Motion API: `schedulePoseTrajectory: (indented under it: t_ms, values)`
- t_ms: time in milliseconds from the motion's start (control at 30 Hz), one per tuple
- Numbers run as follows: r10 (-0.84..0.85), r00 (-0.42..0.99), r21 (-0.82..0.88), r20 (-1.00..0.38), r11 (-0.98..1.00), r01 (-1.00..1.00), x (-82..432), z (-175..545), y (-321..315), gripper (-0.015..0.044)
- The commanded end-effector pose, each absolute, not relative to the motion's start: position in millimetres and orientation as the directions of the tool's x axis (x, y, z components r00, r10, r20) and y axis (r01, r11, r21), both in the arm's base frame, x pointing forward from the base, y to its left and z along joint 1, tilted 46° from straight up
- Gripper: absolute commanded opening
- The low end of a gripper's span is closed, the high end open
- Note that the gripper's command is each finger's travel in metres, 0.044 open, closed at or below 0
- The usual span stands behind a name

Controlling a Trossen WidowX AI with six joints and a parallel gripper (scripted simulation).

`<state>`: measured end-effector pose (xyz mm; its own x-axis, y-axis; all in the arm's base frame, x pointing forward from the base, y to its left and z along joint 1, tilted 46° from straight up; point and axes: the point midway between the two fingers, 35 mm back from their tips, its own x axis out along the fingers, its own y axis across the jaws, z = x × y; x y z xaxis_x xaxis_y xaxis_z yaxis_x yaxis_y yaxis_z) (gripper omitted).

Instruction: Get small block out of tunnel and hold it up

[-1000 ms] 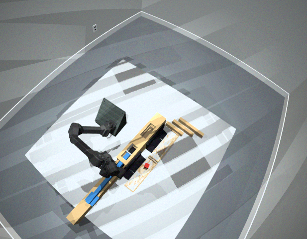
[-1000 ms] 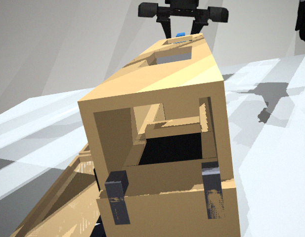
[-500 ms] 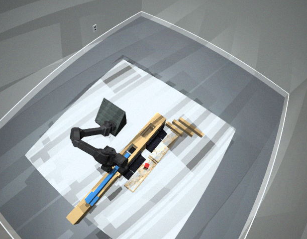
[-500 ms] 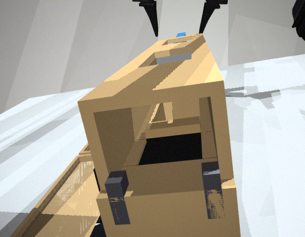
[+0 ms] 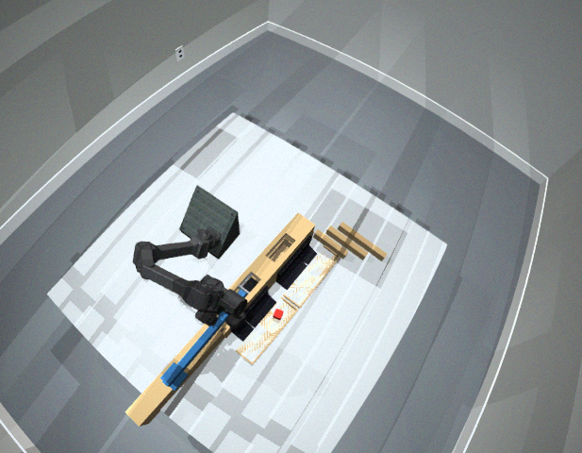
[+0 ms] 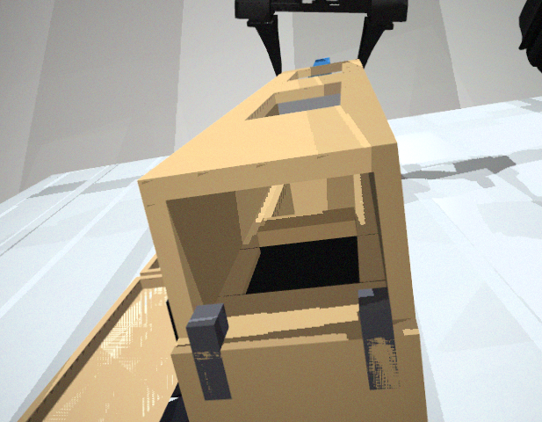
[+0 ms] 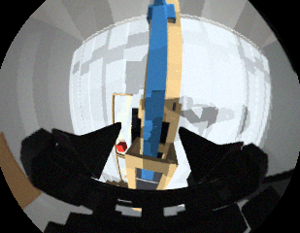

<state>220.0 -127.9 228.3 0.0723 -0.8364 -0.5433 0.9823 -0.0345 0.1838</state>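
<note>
A small red block (image 5: 278,313) (image 7: 121,147) lies in the shallow tray (image 5: 265,342) (image 6: 98,363) (image 7: 122,104) beside the wooden tunnel (image 5: 300,226) (image 6: 285,141), outside it. The blue handle (image 5: 198,345) (image 6: 321,61) (image 7: 158,63) runs out of the tunnel's near-arm end along a wooden rail. Part of the grey cage shows through a top window of the tunnel. My gripper (image 6: 321,70) (image 7: 150,127) is wide open and empty, over the handle at the tunnel's mouth, one finger to each side. In the top view the arm hides part of the handle.
Several loose wooden rods (image 5: 361,241) lie beyond the tunnel's far end. A dark slanted panel (image 5: 210,209) stands by the arm's base. Black openings line the tunnel's tray side. The wooden rail (image 5: 144,407) extends past the handle's blue end piece.
</note>
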Motion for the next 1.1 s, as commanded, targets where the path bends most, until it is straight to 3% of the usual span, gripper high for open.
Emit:
schedulePoseTrajectory:
  t_ms: [0, 333, 767, 900, 1000, 1067]
  values:
    - [-0.836, 0.075, 0.186, -0.543, -0.032, 0.982, 218.7, 225.1, -131.4, 0.0440]
    - [-0.838, 0.076, 0.187, -0.541, -0.032, 0.982, 216.7, 214.5, -143.0, 0.0440]
    - [-0.840, 0.072, 0.185, -0.537, -0.034, 0.982, 217.9, 217.3, -141.1, 0.0099]
    - [-0.840, 0.072, 0.185, -0.537, -0.034, 0.982, 217.9, 217.3, -141.1, 0.0072]
    - [-0.839, 0.072, 0.185, -0.539, -0.035, 0.982, 217.6, 218.8, -143.2, 0.0000]
    - [-0.838, 0.071, 0.185, -0.541, -0.036, 0.982, 217.1, 221.1, -146.3, 0.0000]
